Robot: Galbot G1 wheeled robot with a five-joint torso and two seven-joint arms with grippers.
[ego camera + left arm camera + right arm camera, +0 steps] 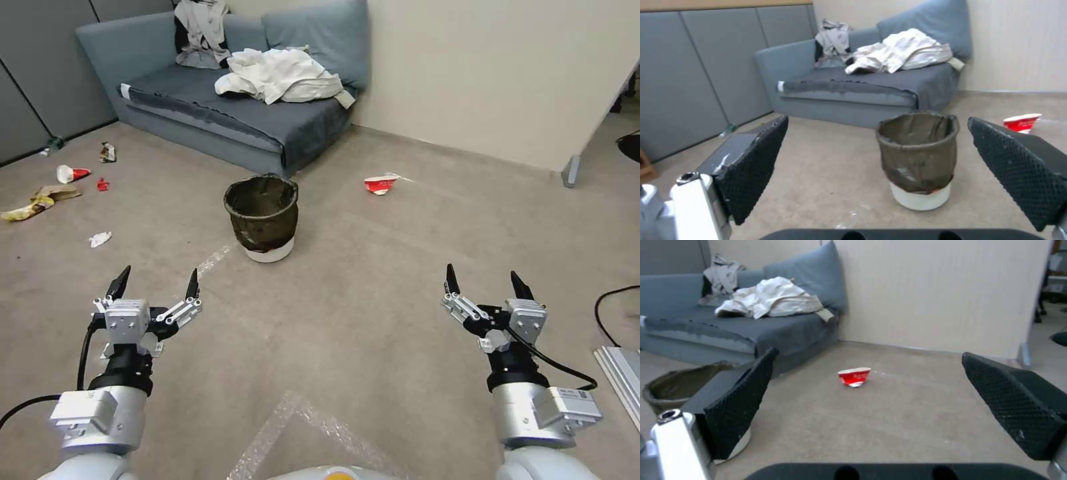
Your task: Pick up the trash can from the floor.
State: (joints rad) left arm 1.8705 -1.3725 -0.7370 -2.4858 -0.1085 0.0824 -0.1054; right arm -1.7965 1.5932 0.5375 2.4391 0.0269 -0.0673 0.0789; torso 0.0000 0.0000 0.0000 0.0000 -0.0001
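The trash can (262, 217) stands upright on the beige carpet floor (360, 280), just in front of the sofa; its dark bag is folded over the rim and a white base shows below. The left wrist view has the trash can (918, 160) ahead between the open fingers, well beyond them. My left gripper (159, 279) hovers open near the front left, short of the can. Open as well, my right gripper (485, 279) hangs at the front right, farther from the can. In the right wrist view, the trash can (671, 386) is partly hidden behind one finger.
A grey sofa (220, 113) with heaped cloths stands behind the can. A crushed red-and-white cup (380, 184) lies to the can's right; more litter (70, 175) is scattered at far left. A partition wall (493, 73) closes the right. A black cable (610, 303) and metal rail (623, 373) lie at the right edge.
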